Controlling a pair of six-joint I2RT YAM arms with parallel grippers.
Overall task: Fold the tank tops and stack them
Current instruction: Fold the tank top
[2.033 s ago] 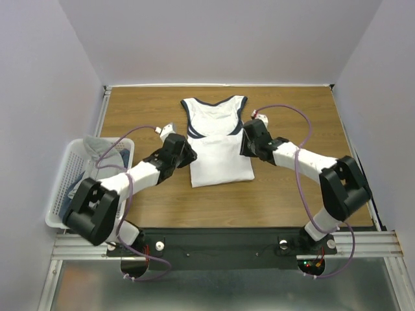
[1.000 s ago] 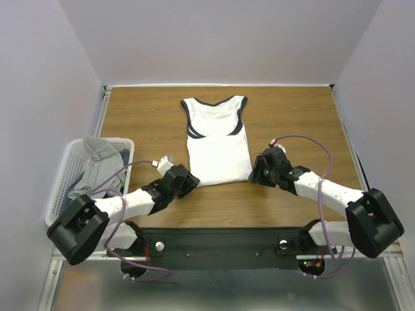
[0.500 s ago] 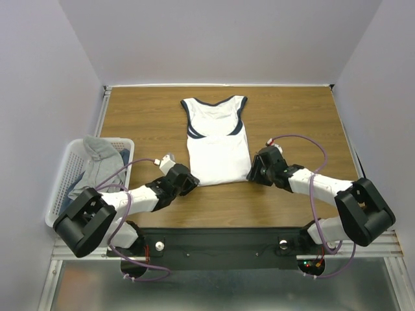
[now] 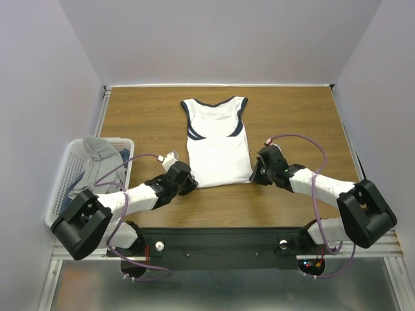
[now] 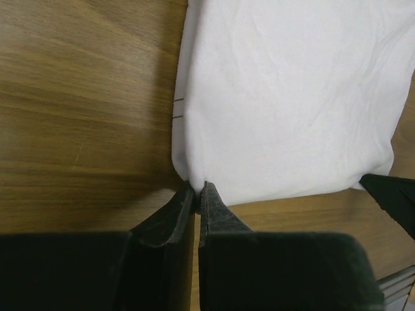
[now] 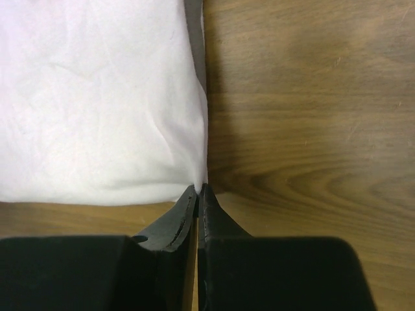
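Pinching the near hem corners of the white tank top (image 4: 217, 146), the left gripper (image 5: 196, 188) and right gripper (image 6: 200, 189) appear clamped on thin cloth. It lies flat on the table (image 4: 142, 110), soft and light; it should sag unless lifted together.

White navy-edged tank top (image 4: 218, 152) lies flat, hem nearest

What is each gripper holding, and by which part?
Both pinch the white tank top: left gripper at its near-left bottom corner, right gripper at its near-right.
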